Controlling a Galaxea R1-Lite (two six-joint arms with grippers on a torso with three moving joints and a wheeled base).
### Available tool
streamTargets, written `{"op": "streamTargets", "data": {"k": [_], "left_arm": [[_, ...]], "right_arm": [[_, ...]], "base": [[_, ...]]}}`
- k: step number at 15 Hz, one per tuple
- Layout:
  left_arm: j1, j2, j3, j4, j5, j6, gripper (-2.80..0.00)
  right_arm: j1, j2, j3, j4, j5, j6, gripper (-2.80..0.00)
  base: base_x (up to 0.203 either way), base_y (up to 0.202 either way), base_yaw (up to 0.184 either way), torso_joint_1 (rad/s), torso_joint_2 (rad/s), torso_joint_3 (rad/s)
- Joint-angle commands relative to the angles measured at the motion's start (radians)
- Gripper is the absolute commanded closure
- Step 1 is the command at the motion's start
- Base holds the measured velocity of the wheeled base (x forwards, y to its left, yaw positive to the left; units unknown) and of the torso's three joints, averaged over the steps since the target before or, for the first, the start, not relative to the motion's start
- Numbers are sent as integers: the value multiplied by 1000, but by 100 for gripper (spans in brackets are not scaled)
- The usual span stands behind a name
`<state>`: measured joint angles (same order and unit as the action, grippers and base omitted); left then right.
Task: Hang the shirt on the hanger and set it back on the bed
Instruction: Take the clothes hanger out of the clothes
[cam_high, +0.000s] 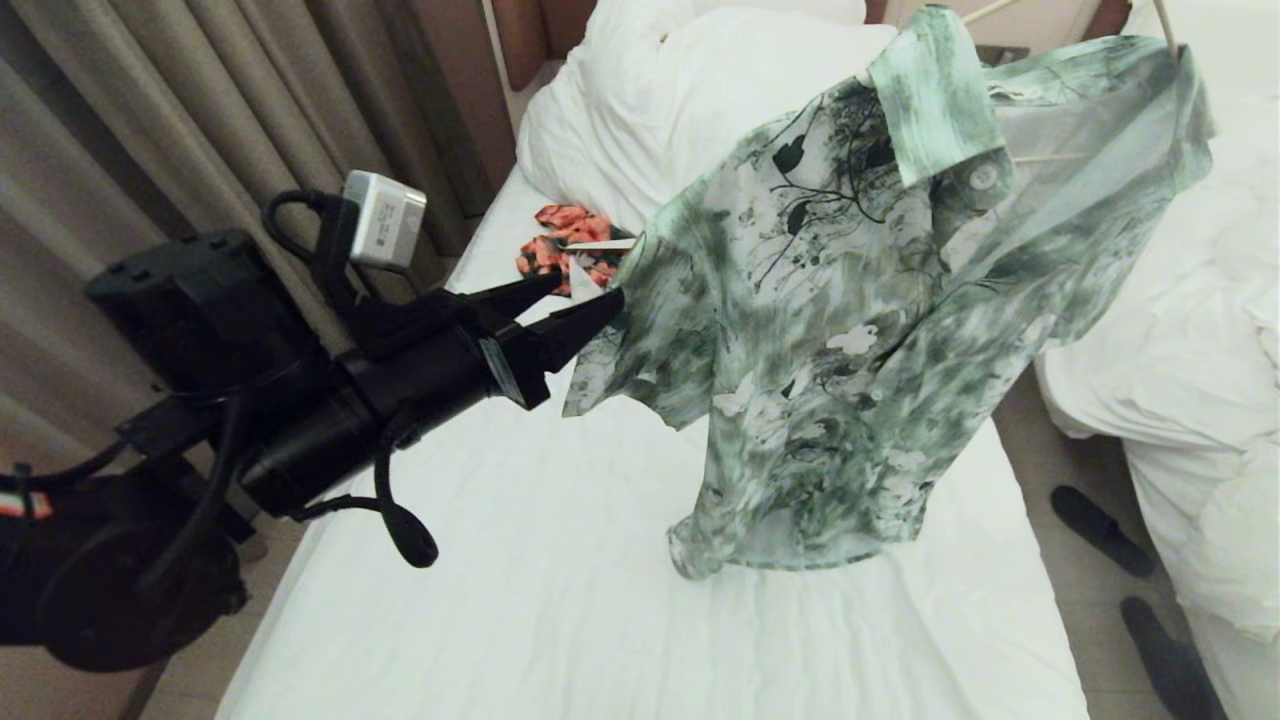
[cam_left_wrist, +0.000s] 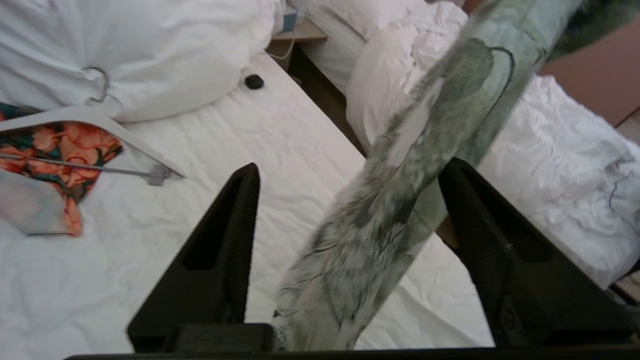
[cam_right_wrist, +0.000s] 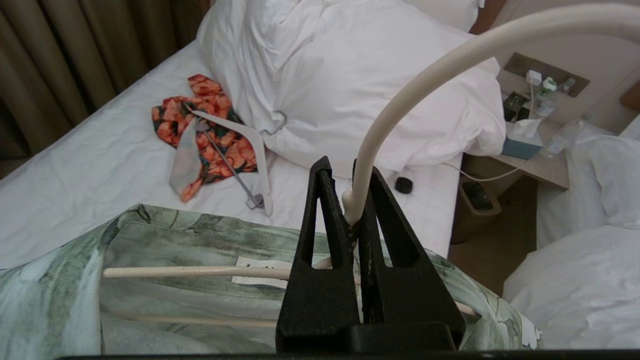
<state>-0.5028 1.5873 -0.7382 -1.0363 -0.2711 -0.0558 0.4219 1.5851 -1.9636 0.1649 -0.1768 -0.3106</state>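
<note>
The green and white flowered shirt (cam_high: 850, 330) hangs in the air over the bed (cam_high: 560, 580), draped on the cream hanger (cam_high: 1164, 25). In the right wrist view my right gripper (cam_right_wrist: 347, 167) is shut on the hanger (cam_right_wrist: 400, 100) at the base of its hook, with the shirt's collar and label (cam_right_wrist: 175, 240) just beneath. This gripper is outside the head view. My left gripper (cam_high: 588, 288) is open at the sleeve's edge. In the left wrist view its fingers (cam_left_wrist: 235, 225) stand wide apart, and a fold of shirt (cam_left_wrist: 380, 210) hangs loose between them.
An orange-red floral garment (cam_high: 565, 250) with a wide white hanger (cam_right_wrist: 250, 145) lies near the bunched white duvet (cam_high: 640, 100). A neighbouring bed (cam_high: 1200, 350) stands to the right, with dark slippers (cam_high: 1100, 530) on the floor between. Curtains (cam_high: 200, 120) hang on the left.
</note>
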Motion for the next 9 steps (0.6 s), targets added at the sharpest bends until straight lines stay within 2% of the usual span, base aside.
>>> {"op": "streamTargets", "data": {"k": [1, 2, 3, 4, 6, 9], "left_arm": [[72, -15, -18, -12, -17, -34, -280], [110, -16, -28, -22, -26, -43, -280], [146, -20, -34, -38, -43, -48, 0], [199, -34, -38, -56, -76, -61, 0], [251, -60, -53, -68, -132, -120, 0], [292, -53, -75, -70, -134, -127, 0]], "right_arm": [[-19, 1, 0, 0, -1, -2, 0], [-31, 2, 3, 1, -1, -2, 0], [-40, 7, 4, 2, -1, -2, 0], [-48, 19, 4, 1, -1, -3, 0], [-51, 47, 2, 1, -4, -11, 0], [-34, 81, -3, -3, -36, -23, 0]], "base": [[0, 0, 0, 0, 0, 0], [0, 0, 0, 0, 0, 0], [0, 0, 0, 0, 0, 0], [0, 0, 0, 0, 0, 0], [0, 0, 0, 0, 0, 0], [0, 0, 0, 0, 0, 0]]}}
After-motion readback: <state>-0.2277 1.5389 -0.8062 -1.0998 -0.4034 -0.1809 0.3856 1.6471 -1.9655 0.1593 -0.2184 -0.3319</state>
